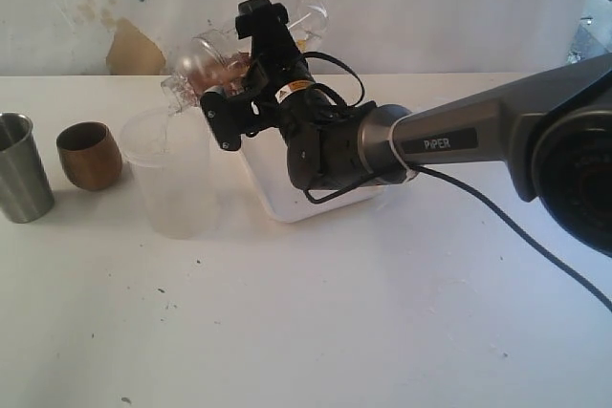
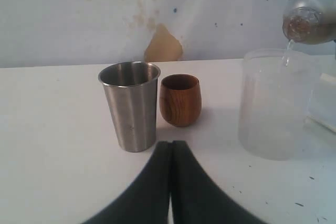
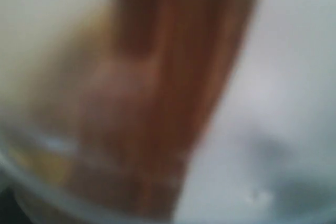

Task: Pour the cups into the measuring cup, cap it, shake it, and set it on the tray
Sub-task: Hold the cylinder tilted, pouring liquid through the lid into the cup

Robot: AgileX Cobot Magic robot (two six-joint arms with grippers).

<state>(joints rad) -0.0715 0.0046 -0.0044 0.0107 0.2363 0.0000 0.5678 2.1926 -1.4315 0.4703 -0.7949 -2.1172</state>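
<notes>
Above tub (image 1: pixel 177 188) | bottle (image 1: pixel 199 62) clear, tilted | right end effector (image 1: pixel 237 66) pinching it | left end effector (image 2: pixel 170 148) pressed together

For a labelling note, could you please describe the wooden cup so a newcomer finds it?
On the white table, left side of the exterior view, three vessels stand in a row. The wooden cup is the middle one, between steel tumbler and frosted tub; it alone is brown, rounded and shortest.

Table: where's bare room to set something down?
Free: the table strip nearest the exterior camera, bordered by tumbler, wooden cup, tub and tray. Crowded: far left, where those stand close and the right end effector tilts a clear vessel over the tub.
</notes>
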